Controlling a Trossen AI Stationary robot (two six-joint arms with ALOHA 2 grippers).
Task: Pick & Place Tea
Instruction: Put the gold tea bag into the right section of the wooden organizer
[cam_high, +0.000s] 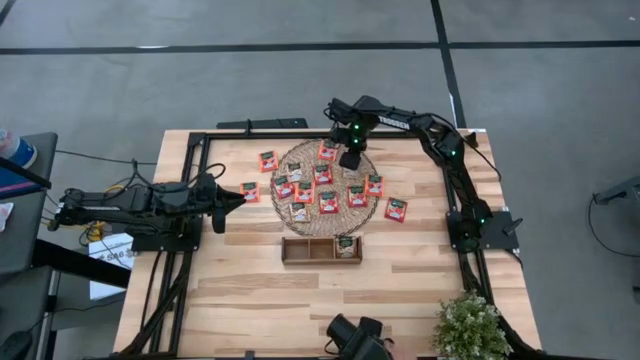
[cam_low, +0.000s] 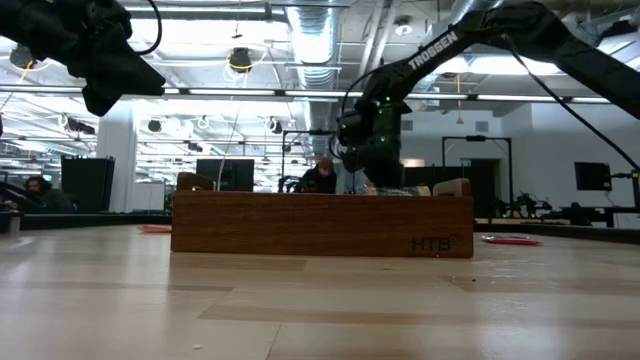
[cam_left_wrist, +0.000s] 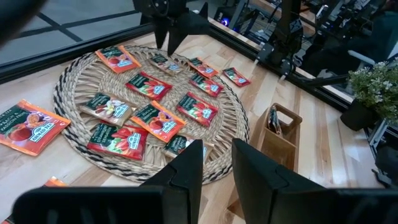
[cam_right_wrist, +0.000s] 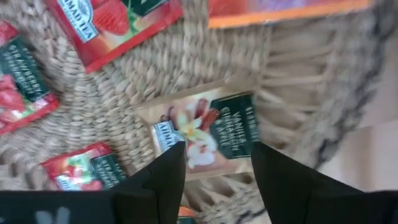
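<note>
Several tea sachets, mostly red-orange, lie flat on a round woven mat (cam_high: 325, 187); three more lie on the bare wood beside it (cam_high: 396, 209). My right gripper (cam_right_wrist: 214, 168) points down over the mat's far right part (cam_high: 352, 158), open. Its fingers stand on either side of a pale vanilla sachet (cam_right_wrist: 205, 134) lying on the weave; I see no touch. One sachet (cam_high: 346, 247) stands in the right compartment of the small wooden tray (cam_high: 322, 249). My left gripper (cam_left_wrist: 217, 165) waits left of the mat (cam_high: 232, 197), open with nothing between its fingers.
The tray (cam_low: 320, 225) stands near of the mat and hides the mat in the low view. A potted plant (cam_high: 470, 325) sits at the near right corner. Black frame rails (cam_high: 196, 180) run along the table's left, right and far sides. Bare wood lies near of the tray.
</note>
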